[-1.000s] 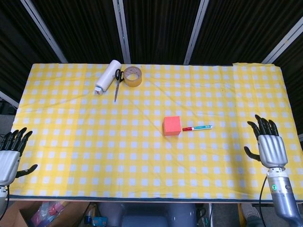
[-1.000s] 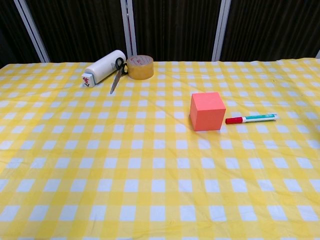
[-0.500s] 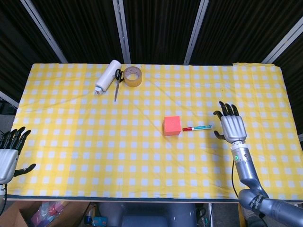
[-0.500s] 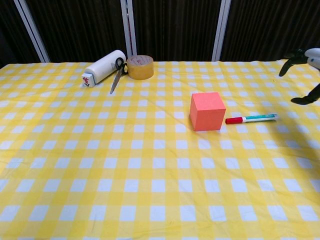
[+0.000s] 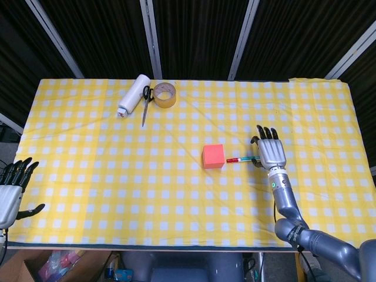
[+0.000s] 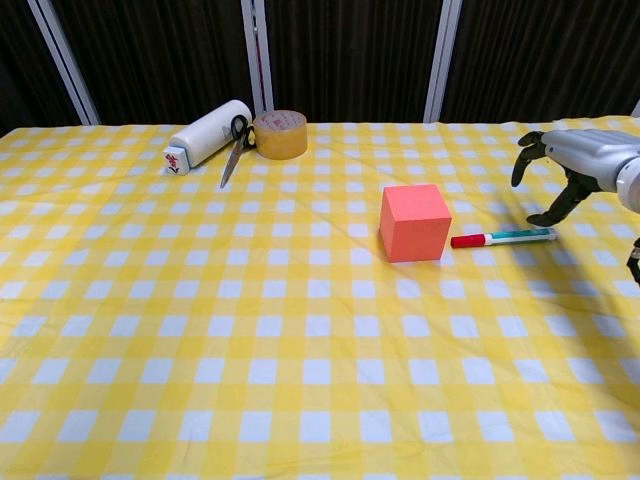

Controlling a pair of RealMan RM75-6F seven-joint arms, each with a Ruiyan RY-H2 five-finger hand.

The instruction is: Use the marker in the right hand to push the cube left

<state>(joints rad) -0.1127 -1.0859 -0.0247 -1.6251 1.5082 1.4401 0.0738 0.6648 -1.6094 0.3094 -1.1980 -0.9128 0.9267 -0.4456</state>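
- A table covered with a yellow-and-white checked cloth (image 5: 88,176) is seen from above in the head view and from a lower angle in the chest view.
- An orange-red cube (image 5: 214,157) (image 6: 414,222) is found near the middle of the table, somewhat toward the right edge.
- A slim marker with a red cap and a white-and-teal barrel (image 5: 243,159) (image 6: 502,237) is laid flat on the cloth just beside the cube's right face, its red cap pointed at the cube; whether cap and cube touch cannot be told.
- The grey right hand (image 5: 270,153) (image 6: 575,165) is held over the barrel end of the marker with its fingers spread apart; nothing is gripped in it, and the thumb is seen just beside the marker's far tip in the chest view.
- The left hand (image 5: 12,191) is shown only in the head view, beyond the table's left edge near the front left corner, fingers apart and nothing held.
- Near the back edge, toward the left, a white cylindrical bottle (image 5: 134,94) (image 6: 207,133) is lain on its side, with black-handled scissors (image 5: 145,104) (image 6: 233,148) beside it and a roll of brown tape (image 5: 164,95) (image 6: 280,134) next to those.
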